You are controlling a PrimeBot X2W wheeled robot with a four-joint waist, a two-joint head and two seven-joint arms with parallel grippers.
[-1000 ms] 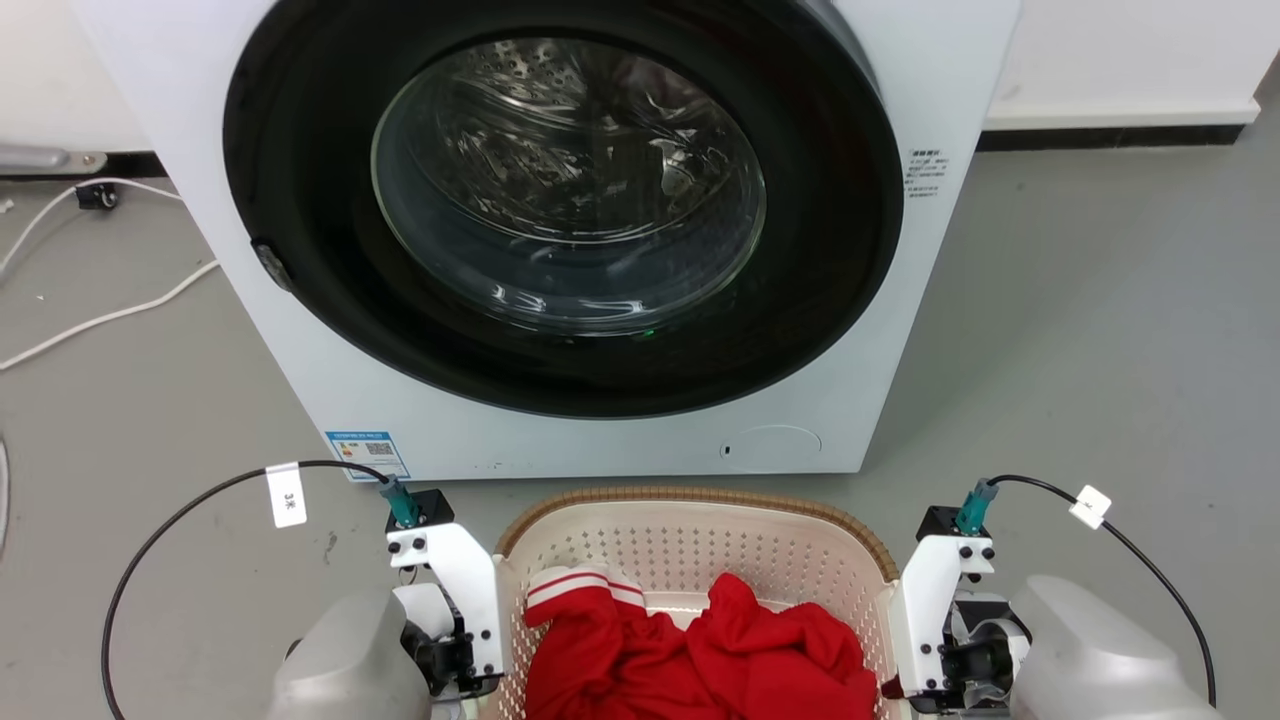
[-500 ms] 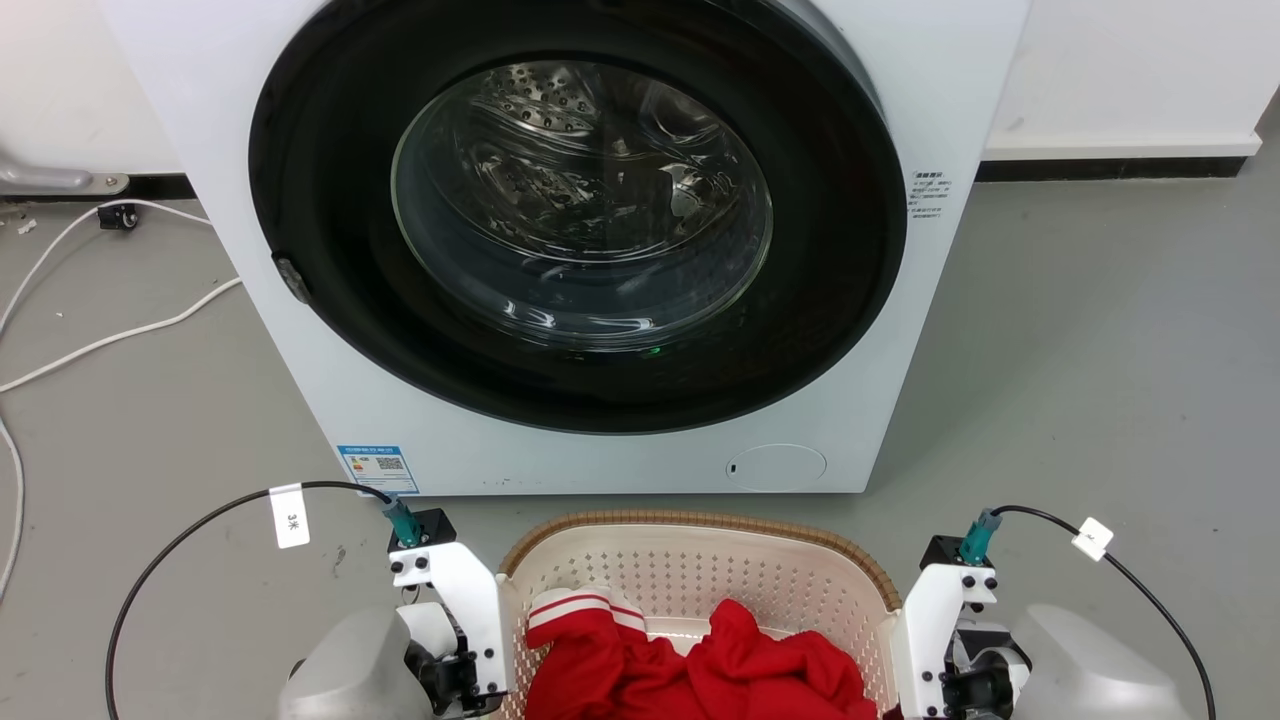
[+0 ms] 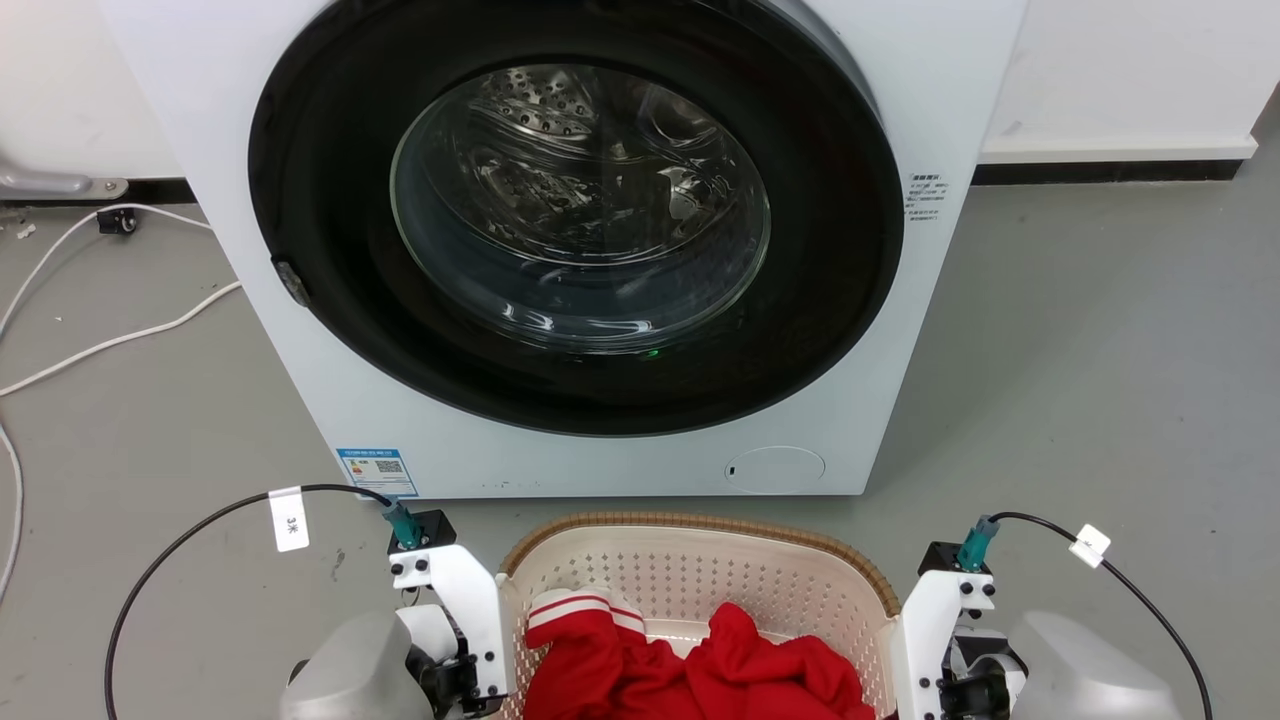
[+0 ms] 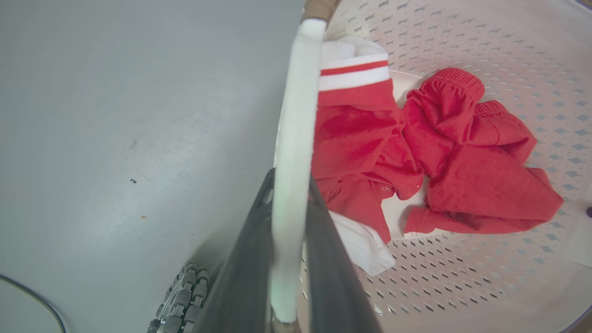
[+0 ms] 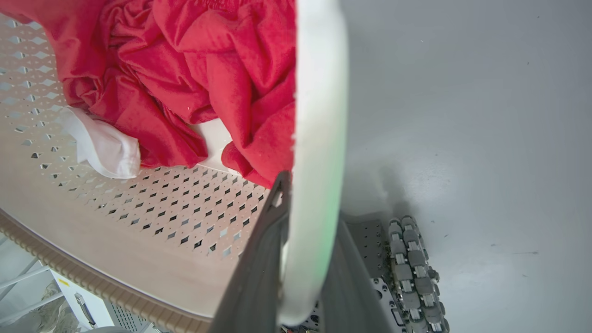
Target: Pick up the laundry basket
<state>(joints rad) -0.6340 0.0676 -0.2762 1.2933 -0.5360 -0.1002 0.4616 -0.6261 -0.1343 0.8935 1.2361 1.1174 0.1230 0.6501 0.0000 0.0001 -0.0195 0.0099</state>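
The laundry basket (image 3: 700, 522) is low in the head view, just in front of the washing machine (image 3: 900, 300) and between the robot's two arms. It is a rounded-rectangular tub of cream-white plastic. Its walls are pierced with rows of small diamond-shaped holes, and its rim is a brown band moulded to look woven.

The left tool (image 4: 290, 185) has its two long dark fingers drawn narrow on the basket's left handle (image 4: 296, 115), a smooth white bar that passes between them. The right tool (image 5: 307, 199) pinches the right handle (image 5: 321, 115), a curved, glossy white strip, in the same way. I cannot tell whether the basket's base touches the floor (image 3: 1100, 350).

Inside lies a crumpled red garment (image 4: 462, 175) of soft, slightly fuzzy knit, with ribbed elastic cuffs and a white band crossed by a red stripe. A bit of plain white cloth (image 4: 365, 245) pokes out from under it onto the perforated bottom.

The washing machine is a boxy white front-loader. Its wide, glossy black round door frames a domed glass porthole (image 3: 580, 200), through which the dimpled steel drum shows. A blue label (image 3: 375, 468) is stuck on low at its left corner. The floor is smooth, matte grey. Thin white cables (image 3: 120, 320) trail across it at the left.
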